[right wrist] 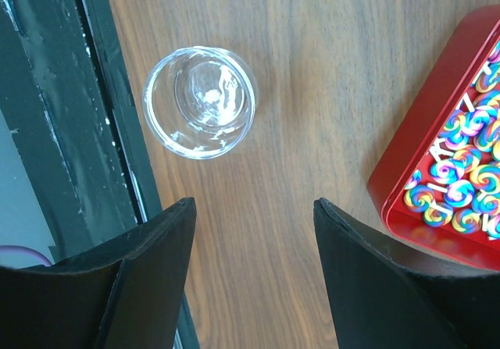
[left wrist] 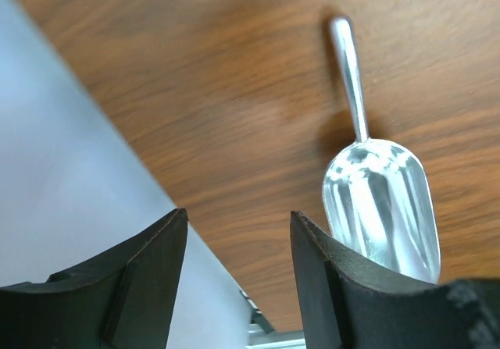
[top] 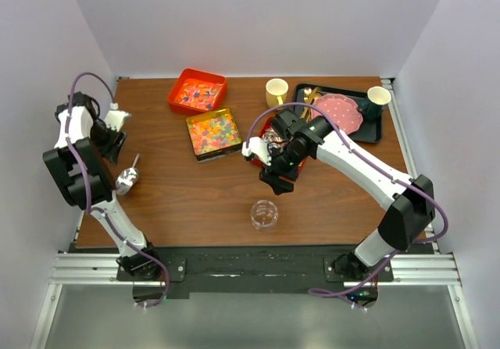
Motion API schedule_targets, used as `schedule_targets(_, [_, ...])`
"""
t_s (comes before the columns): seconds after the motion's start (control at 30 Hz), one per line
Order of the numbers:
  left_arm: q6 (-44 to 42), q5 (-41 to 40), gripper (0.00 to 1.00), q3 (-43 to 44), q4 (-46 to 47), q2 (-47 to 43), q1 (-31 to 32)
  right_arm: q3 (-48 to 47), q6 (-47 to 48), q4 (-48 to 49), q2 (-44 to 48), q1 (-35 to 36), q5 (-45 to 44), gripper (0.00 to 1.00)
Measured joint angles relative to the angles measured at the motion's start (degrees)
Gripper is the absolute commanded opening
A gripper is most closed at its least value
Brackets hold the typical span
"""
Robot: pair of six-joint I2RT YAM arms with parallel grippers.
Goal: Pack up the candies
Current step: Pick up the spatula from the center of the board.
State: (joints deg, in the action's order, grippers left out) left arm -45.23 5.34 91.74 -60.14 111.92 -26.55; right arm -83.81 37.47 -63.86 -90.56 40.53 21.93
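Note:
The candies lie in three trays: orange-red ones in an orange tray [top: 197, 91], glossy gummies in a yellow tray [top: 213, 133], and swirled wrapped ones [right wrist: 461, 179] in a red tray [right wrist: 414, 169] partly hidden under my right arm. An empty clear glass jar [top: 264, 215] [right wrist: 200, 101] stands near the front edge. My right gripper [top: 280, 179] [right wrist: 254, 204] hangs open over bare wood between the jar and the red tray. A metal scoop [top: 127, 179] [left wrist: 379, 201] lies at the left. My left gripper [top: 112, 152] [left wrist: 238, 216] is open and empty just beside the scoop's bowl, over the table's left edge.
At the back right a yellow mug [top: 276, 92] stands beside a black tray [top: 367, 130] that carries a pink dotted plate [top: 339, 111] and a dark green cup [top: 375, 101]. White walls close in the left, back and right sides.

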Motion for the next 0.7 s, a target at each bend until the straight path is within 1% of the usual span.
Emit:
schedule_targets(0.07, [2.9,0.3,0.59,0.3,-0.6,-2.0,0.0,0.0,0.0,0.0,0.0,0.0,0.0,0.65])
schedule_targets(0.17, [7.4,1.7,0.56,-1.9,-1.8,-5.9,0.0,0.0,0.1,0.0,0.0,0.0,-0.2,0.65])
schedule_targets(0.3, [13.2,5.3,0.53,-11.7,-1.8,-11.9,0.0,0.0,0.2,-0.1,0.0,0.0,-0.2,0.65])
schedule_targets(0.4, [16.3,6.5,0.52,-17.0,-1.6,-12.8,0.0,0.0,0.4,-0.2,-0.2,0.0,-0.2,0.65])
schedule_targets(0.47, [17.8,6.8,0.51,-19.0,-0.7,-12.8,0.0,-0.1,0.5,-0.5,-0.4,0.0,-0.2,0.65])
schedule_targets(0.57, [19.4,6.9,0.46,-20.8,0.9,-12.8,0.2,-0.4,0.7,-0.9,-1.2,0.0,-0.2,0.65])
schedule_targets(0.6, [19.8,6.8,0.41,-21.2,1.7,-12.8,0.3,-0.5,0.8,-0.9,-1.5,0.0,-0.2,0.65])
schedule_targets(0.7, [20.8,6.5,0.31,-21.6,3.5,-12.6,0.4,-0.9,0.9,-1.0,-2.4,0.0,-0.2,0.65])
